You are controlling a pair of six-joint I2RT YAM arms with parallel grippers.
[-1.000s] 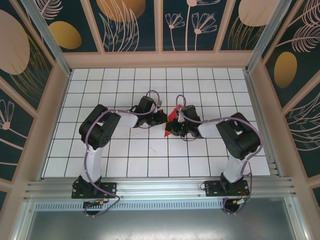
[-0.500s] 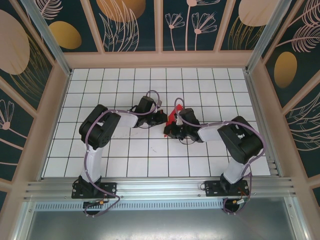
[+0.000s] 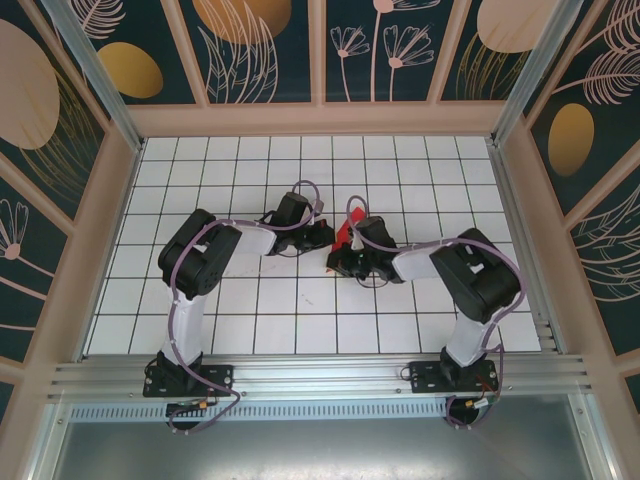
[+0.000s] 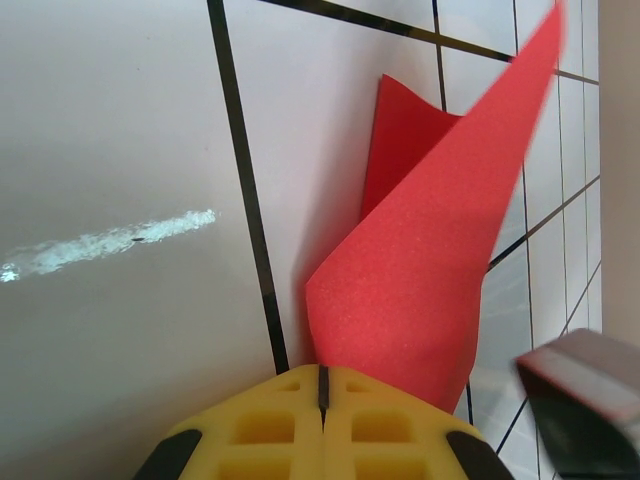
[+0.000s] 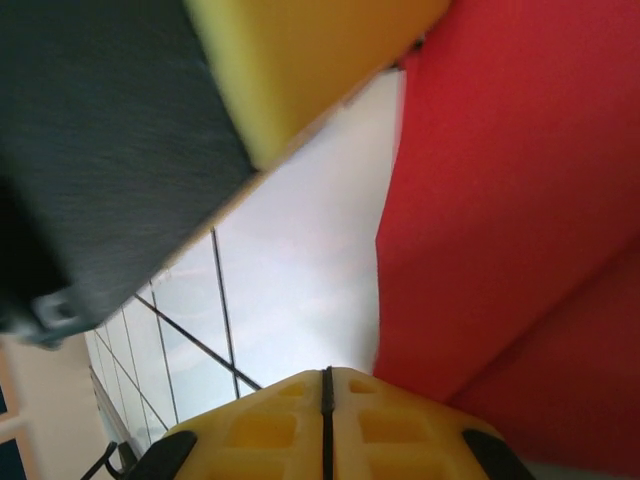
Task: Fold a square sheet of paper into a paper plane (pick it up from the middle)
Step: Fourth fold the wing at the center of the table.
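1. Altogether, one square sheet of paper [image 4: 420,270] and two grippers are counted.
2. The sheet is held tilted at the middle of the table [image 3: 300,330], pinched in the closed left gripper [image 4: 322,375].
3. The right gripper [image 5: 325,372] is nearly shut beside it; a grip cannot be told.
4. Less red is seen from above than a second ago.

place: robot lab cell | cues: gridded table [image 3: 300,330], aluminium frame [image 3: 320,372], printed wall panels [image 3: 265,50]

The folded red paper sheet [image 4: 420,290] just ahead of the smooth yellow plastic jaws is matt, finely grainy; the white tiled surface [image 4: 120,130] beside them looks glossy, scuffed.
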